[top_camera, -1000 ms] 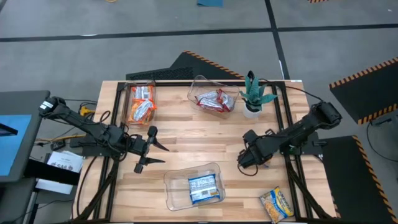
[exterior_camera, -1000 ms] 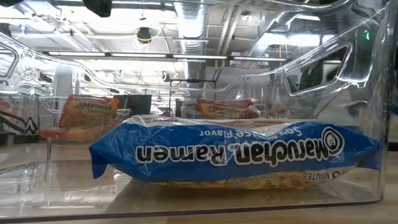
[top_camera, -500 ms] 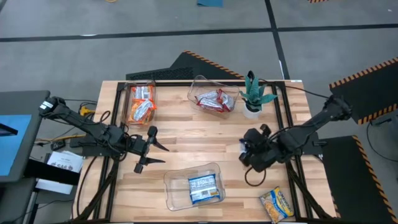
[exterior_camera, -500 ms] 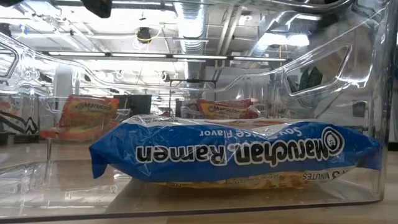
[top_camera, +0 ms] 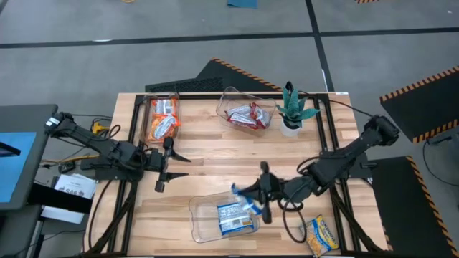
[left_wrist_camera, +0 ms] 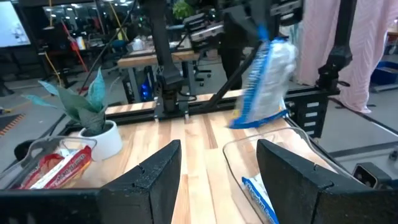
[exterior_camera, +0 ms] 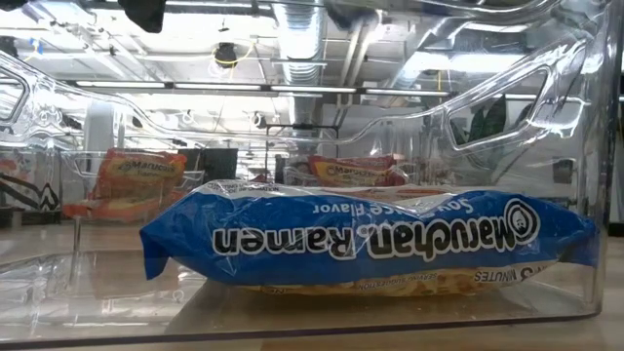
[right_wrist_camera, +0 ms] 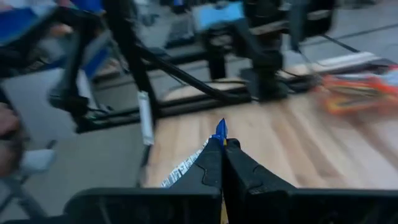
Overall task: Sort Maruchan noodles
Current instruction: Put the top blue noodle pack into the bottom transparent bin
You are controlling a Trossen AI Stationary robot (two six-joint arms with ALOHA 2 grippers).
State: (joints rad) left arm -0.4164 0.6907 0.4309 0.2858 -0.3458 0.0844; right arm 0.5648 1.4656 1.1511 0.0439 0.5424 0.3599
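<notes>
My right gripper point(top_camera: 257, 195) hangs over the right end of the near clear bin point(top_camera: 197, 215), shut on a blue-and-white Maruchan packet point(top_camera: 242, 193). The left wrist view shows that packet point(left_wrist_camera: 266, 78) dangling above the bin. Another blue packet point(top_camera: 233, 217) lies flat on the bin's floor and fills the low view point(exterior_camera: 370, 239). A yellow packet point(top_camera: 319, 235) lies flat by the table's near right corner. Orange packets point(top_camera: 163, 120) sit in the far left bin and red ones point(top_camera: 249, 115) in the far middle bin. My left gripper point(top_camera: 179, 166) waits open at the table's left. My right gripper pinches the packet's blue end seam point(right_wrist_camera: 219, 129) between its two shut fingers point(right_wrist_camera: 239, 168), coming roughly level from the table's right. The packet is lifted clear and hangs upright below the fingers, its lower end point(left_wrist_camera: 249, 118) above the bin's rim.
A potted plant point(top_camera: 292, 109) stands at the far right, beside the red packets' bin point(top_camera: 224, 100). Bare wood lies between the far bins and the near bin. Floor and black frames surround the table.
My right gripper has swung from the table's right side toward the left and near edge, ending over the near bin's right end. The blue-and-white packet now shows hanging from its fingers. The packets in the bins have not moved.
</notes>
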